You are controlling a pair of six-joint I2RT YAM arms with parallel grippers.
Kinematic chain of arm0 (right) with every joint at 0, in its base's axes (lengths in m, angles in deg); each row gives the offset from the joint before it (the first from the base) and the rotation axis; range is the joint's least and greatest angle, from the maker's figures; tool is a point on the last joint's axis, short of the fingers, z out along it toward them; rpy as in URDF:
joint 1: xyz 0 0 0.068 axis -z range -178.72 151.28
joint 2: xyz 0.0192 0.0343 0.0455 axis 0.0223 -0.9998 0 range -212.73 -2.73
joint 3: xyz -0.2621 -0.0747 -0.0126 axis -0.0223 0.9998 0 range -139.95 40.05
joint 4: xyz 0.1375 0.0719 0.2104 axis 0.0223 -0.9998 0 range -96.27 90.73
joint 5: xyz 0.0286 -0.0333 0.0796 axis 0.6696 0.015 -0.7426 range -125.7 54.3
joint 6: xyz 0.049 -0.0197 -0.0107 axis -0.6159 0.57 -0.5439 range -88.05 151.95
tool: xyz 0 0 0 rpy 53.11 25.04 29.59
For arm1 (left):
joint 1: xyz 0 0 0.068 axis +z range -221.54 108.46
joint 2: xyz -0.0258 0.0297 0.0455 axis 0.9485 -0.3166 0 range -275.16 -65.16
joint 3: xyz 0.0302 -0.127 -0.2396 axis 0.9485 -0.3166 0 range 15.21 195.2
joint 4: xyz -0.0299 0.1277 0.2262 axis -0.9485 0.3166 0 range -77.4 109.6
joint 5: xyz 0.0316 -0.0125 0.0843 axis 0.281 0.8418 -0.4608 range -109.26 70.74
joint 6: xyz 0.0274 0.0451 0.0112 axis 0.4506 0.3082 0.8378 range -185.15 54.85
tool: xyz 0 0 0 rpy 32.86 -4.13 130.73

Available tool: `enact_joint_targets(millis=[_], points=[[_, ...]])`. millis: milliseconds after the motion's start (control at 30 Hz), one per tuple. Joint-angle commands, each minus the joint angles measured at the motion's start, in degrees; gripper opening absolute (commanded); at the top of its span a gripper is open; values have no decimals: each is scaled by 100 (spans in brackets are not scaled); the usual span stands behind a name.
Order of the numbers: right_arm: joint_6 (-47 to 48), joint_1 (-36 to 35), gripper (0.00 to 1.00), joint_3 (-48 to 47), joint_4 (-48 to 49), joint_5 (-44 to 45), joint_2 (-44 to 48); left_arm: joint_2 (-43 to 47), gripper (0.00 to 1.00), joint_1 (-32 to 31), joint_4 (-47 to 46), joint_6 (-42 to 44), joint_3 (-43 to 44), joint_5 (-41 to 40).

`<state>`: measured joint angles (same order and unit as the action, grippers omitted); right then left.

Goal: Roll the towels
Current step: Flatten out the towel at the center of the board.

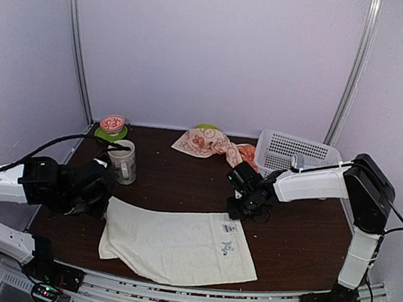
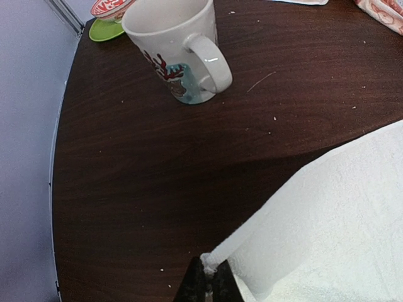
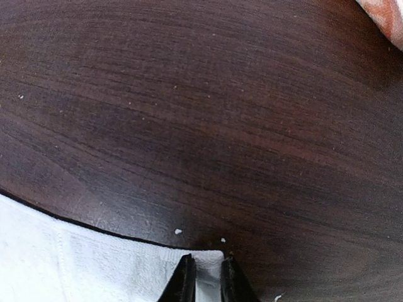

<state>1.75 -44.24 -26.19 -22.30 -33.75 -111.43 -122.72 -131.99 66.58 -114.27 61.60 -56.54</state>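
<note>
The cream towel [image 1: 176, 246] lies spread flat in the lower centre of the top view, on the dark wooden table [image 1: 183, 185]. The left gripper [image 2: 206, 270] is clamped on its left edge, and the cloth rises in a fold to the closed fingers. At the towel's upper right corner, the right gripper [image 3: 206, 267] has its jaws narrow with the hemmed corner between them. I cannot tell whether they already pinch it. The rabbit-print towel [image 1: 209, 143] sits crumpled at the upper centre, well apart from the cream one. Just to its right is a white perforated basket [image 1: 292, 154]. A mug [image 1: 122, 162] stands in the upper left, near a red bowl [image 1: 112, 122] on a green saucer [image 1: 101, 135].
</note>
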Motion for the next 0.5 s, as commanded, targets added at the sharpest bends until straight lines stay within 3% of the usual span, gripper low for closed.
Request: enact_joint_targets(millis=[0, 233, 467], points=[[-31, 33, 0, 195, -330, -42, -28, 165, 0, 32, -176, 64, -86, -3], [-157, 47, 0, 857, 336, -58, 1608, 368, 0, 26, -196, 223, 90, -13], [340, 51, 0, 1168, 154, 104, 3803, 982, 0, 24, -645, 855, 330, 356]])
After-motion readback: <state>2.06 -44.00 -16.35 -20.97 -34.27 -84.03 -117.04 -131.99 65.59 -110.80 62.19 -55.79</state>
